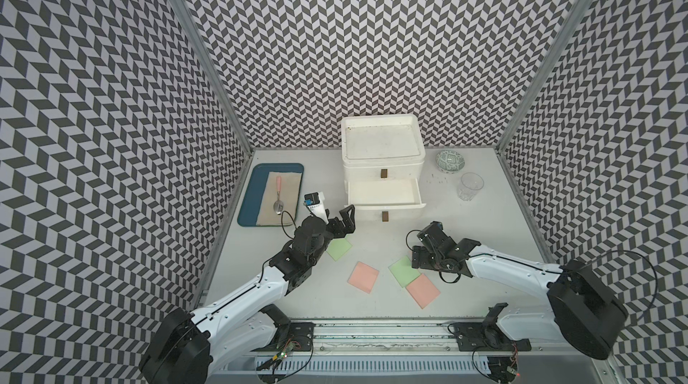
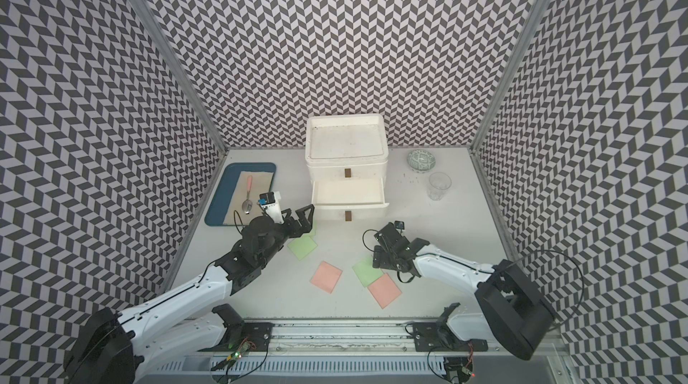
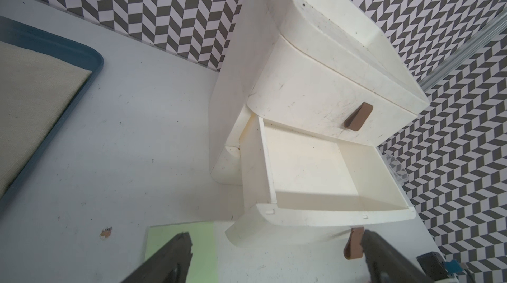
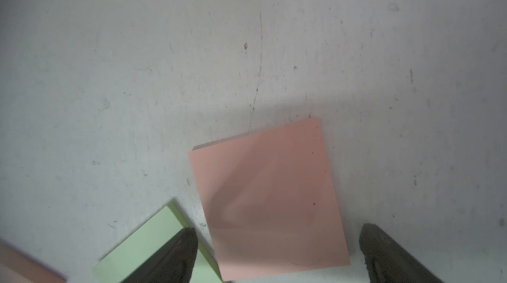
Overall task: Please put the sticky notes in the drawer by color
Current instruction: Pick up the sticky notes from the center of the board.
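Pickup stage: left gripper (image 1: pixel 344 220), spread empty, near the open drawer (image 1: pixel 387 206); right gripper (image 1: pixel 416 257), spread empty, low over a pink note (image 1: pixel 402 272). Next, pinch its thin edge.

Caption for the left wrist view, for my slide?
Open left end effector faces the chest, its bottom drawer pulled out and empty-looking; a green note lies on the table.

In a top view, the grey table (image 1: pixel 298 300) is carrying a white drawer chest (image 1: pixel 383 147) at centre, a blue tray (image 1: pixel 249 196) at left, a bowl (image 1: pixel 451 161) and a glass (image 1: pixel 470 186) at right, and green sticky notes (image 1: pixel 339 250) and pink sticky notes (image 1: pixel 363 276) at lower centre.
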